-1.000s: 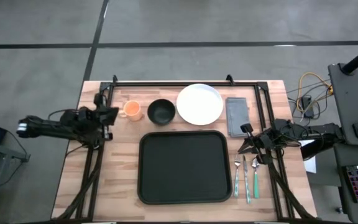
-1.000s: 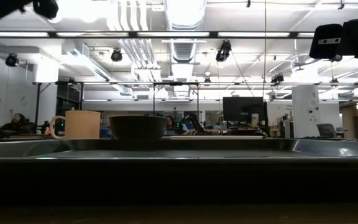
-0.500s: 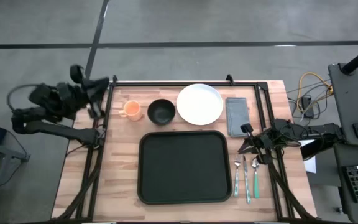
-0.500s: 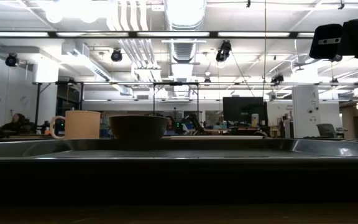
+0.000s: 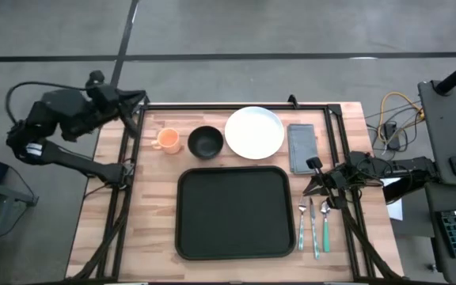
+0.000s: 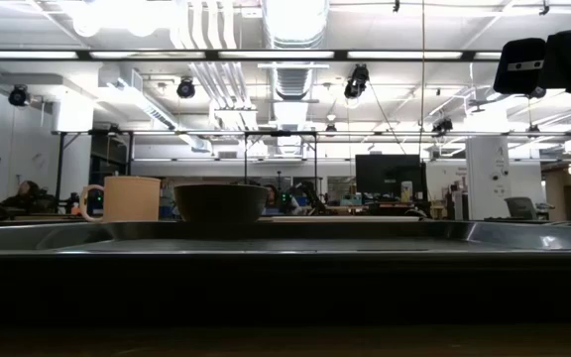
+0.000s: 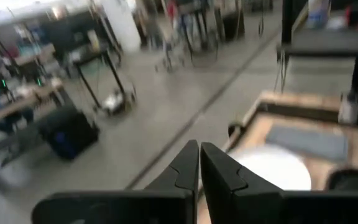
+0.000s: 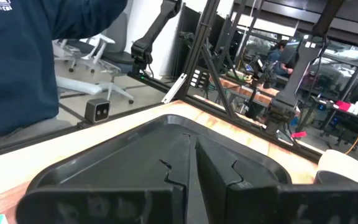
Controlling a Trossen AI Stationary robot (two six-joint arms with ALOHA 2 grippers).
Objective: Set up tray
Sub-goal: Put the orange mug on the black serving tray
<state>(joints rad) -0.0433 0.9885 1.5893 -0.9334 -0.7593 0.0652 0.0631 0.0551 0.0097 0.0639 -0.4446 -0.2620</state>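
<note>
The large black tray (image 5: 234, 212) lies flat on the wooden table's near middle; its rim (image 6: 285, 238) fills the low view. Along the far side stand an orange mug (image 5: 167, 139), a black bowl (image 5: 206, 142), a white plate (image 5: 254, 132) and a grey napkin (image 5: 302, 147). A spoon, knife and fork (image 5: 313, 226) lie right of the tray. My left gripper (image 5: 138, 100) is shut and hovers high over the table's far left corner. My right gripper (image 5: 313, 178) is shut, just off the tray's right edge, above the cutlery's far ends.
A black metal frame (image 5: 236, 104) runs around the table's far and side edges. A person in a dark blue top (image 8: 36, 56) shows beyond the table in the right wrist view. Bare wood lies left of the tray (image 5: 145, 214).
My left arm has risen from beside the mug at the table's left edge and swung up toward the far left corner, with the gripper tipping upward. My right arm and all the tableware have stayed where they were.
</note>
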